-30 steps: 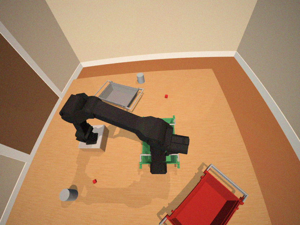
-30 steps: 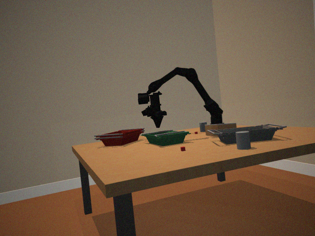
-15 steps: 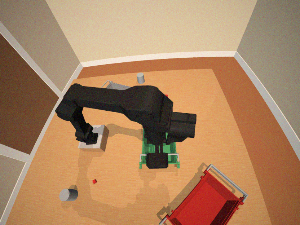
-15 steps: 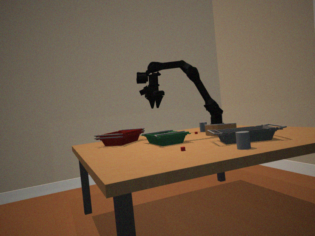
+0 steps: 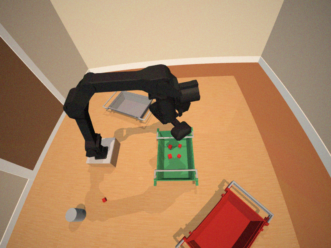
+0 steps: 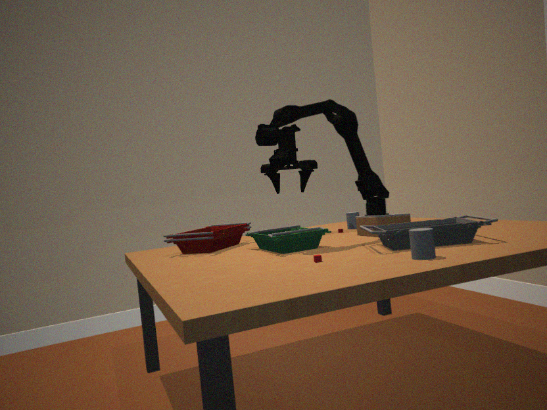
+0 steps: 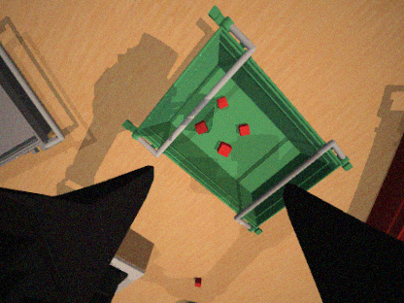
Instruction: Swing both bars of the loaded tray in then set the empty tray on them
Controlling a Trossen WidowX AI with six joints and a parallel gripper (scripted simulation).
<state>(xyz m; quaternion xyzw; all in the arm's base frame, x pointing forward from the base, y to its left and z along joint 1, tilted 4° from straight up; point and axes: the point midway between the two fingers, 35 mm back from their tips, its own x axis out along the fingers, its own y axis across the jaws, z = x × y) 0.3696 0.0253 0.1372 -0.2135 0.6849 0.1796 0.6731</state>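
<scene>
The green tray (image 5: 190,160) (image 6: 286,243) stands level with several small red blocks (image 5: 170,155) (image 7: 224,150) on its floor. Its far bar (image 5: 163,137) (image 7: 205,101) and near bar (image 5: 175,170) (image 7: 285,180) both lie inward across its top. A grey tray (image 5: 128,105) (image 6: 455,234) (image 7: 15,112) stands upright and empty behind it, bars swung out. A red tray (image 5: 227,221) (image 6: 212,242) (image 7: 395,209), also empty, stands at the front right, bars out. My gripper (image 6: 290,192) (image 7: 218,181) is wide open and empty, high above the green tray; the top view hides its fingertips.
A grey cylinder (image 6: 423,244) stands by the grey tray. Another cylinder (image 5: 75,215) (image 6: 352,220) stands at the front left, with a loose red block (image 5: 104,200) (image 6: 340,230) (image 7: 198,282) nearby. A second loose block (image 6: 317,258) lies near the table edge in the exterior view.
</scene>
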